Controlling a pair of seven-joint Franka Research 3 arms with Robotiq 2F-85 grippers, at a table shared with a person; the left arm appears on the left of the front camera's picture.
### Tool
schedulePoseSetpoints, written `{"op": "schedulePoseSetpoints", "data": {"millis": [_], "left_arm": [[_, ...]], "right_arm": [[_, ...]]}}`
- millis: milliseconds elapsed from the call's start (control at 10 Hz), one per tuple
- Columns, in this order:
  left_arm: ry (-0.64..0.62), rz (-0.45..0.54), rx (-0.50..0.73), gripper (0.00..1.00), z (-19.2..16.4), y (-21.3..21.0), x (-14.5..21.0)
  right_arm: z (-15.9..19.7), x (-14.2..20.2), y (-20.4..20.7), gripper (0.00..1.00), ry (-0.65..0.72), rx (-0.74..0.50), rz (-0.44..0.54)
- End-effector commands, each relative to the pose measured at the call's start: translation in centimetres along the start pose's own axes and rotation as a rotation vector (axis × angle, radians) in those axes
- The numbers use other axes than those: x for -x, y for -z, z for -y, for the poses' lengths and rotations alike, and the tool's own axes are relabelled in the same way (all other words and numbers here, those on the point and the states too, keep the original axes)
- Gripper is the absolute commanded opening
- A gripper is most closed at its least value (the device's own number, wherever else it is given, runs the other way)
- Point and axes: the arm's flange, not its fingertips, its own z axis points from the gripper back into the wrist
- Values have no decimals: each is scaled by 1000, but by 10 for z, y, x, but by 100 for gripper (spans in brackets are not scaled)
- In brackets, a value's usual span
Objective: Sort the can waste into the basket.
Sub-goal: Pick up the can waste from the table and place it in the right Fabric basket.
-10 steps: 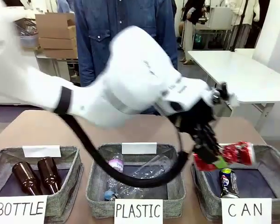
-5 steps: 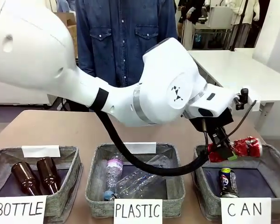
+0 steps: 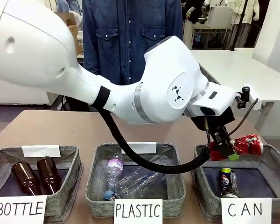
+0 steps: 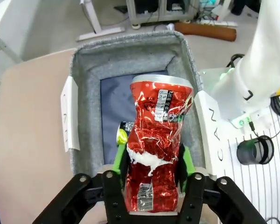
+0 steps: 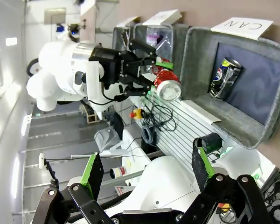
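My left arm reaches across the table, and its gripper [image 3: 222, 150] is opening around a crushed red can [image 3: 245, 145] lying sideways above the back of the grey CAN basket [image 3: 276, 161]. A dark blue crushed can [image 3: 228, 182] lies inside that basket. In the left wrist view the green pads are parting around the red can [image 4: 156, 140] over the basket [image 4: 130, 51], with the blue can [image 4: 123, 133] peeking out behind it. My right gripper [image 5: 144, 170] stands open with nothing in it, looking from afar at the red can [image 5: 167, 86], the blue can [image 5: 224, 77] and the basket [image 5: 200, 60].
The PLASTIC basket [image 3: 95, 179] in the middle holds clear bottles. The BOTTLE basket [image 3: 72, 158] at the left holds two brown bottles. A person in a denim shirt [image 3: 126, 32] stands at the far side. A white table [image 3: 242, 70] is at the back right.
My left arm has swung right, carrying the red can from the CAN basket's left rim to above its back part. Over the last half second it hardly moved.
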Motion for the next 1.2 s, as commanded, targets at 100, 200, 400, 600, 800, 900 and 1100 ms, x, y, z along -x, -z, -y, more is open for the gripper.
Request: {"op": "schedulePoseSetpoints", "data": {"millis": [100,200,400,600,800,900,1100], "left_arm": [[30,36,-12,100,0,-4,-3],[32,41,-15,100,1,-5,-2],[29,47,-17,100,1,-10,1],[-1,33,-12,97,1,-22,10],[-80,14,54,97,-1,-71,32],[-141,25,26,97,-5,-117,55],[-470,82,37,97,-17,-218,116]], "right_arm": [[-3,2,-3,100,-5,-1,-3],[-3,2,-3,100,-5,-1,-3],[-3,2,-3,100,-5,-1,-3],[-3,2,-3,100,-5,-1,-3],[-9,-4,5,100,16,44,24],[-23,-12,15,100,12,72,60],[-69,-42,68,100,-68,44,76]]}}
